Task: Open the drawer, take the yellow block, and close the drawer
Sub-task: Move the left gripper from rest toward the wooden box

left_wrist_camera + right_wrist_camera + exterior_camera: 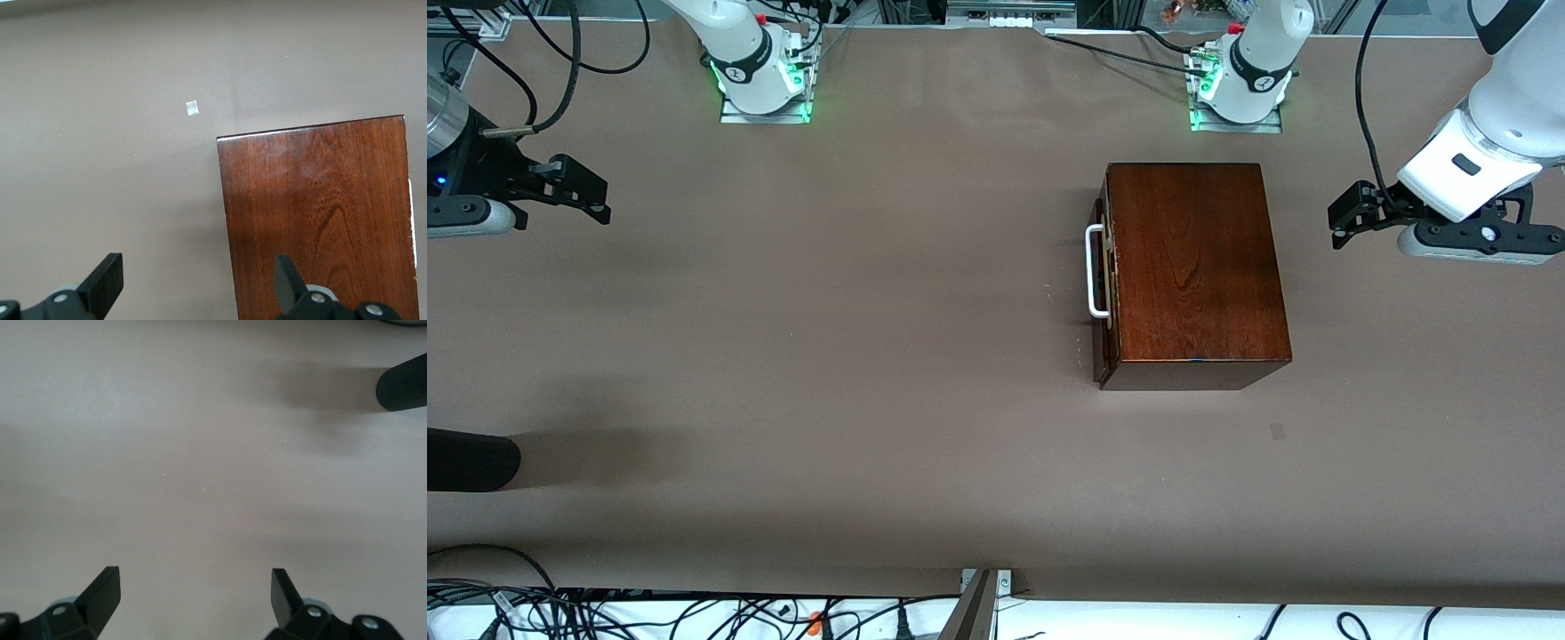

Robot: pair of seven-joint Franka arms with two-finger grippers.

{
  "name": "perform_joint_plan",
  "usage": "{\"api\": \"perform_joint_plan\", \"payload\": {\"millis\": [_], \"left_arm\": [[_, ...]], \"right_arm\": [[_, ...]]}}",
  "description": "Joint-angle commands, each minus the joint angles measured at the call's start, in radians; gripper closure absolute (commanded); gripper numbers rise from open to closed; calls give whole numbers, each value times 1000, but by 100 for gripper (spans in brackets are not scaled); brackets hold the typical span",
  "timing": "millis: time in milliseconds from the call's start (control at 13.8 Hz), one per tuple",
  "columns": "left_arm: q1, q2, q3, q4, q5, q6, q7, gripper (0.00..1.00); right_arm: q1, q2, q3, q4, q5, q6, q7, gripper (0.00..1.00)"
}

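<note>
Wooden box [1199, 267], one drawer [1104, 293] shut; left gripper [1352, 213] and right gripper [578, 191] jaws open, empty

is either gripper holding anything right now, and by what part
Nothing is held. The left gripper and the right gripper both hang open and empty over bare table; the drawer handle is untouched.

One wooden box [1196, 267], two grippers
</note>
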Motion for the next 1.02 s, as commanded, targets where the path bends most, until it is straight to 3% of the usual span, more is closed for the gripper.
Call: {"api": "perform_joint_plan", "payload": {"millis": [0, 436, 581, 944], "left_arm": [[0, 17, -3, 30, 9, -22, -5, 0], [-3, 17, -4, 33, 0, -62, -4, 0], [10, 20, -1, 33, -103, -63, -5, 0], [8, 25, 0, 33, -97, -96, 3, 0]], "right_arm": [[-8, 5, 4, 14, 1, -4, 0, 0], [-8, 5, 4, 12, 1, -4, 0, 0], [-10, 5, 4, 12, 1, -2, 0, 0], [-10, 7, -7, 11, 4, -2, 0, 0]]}}
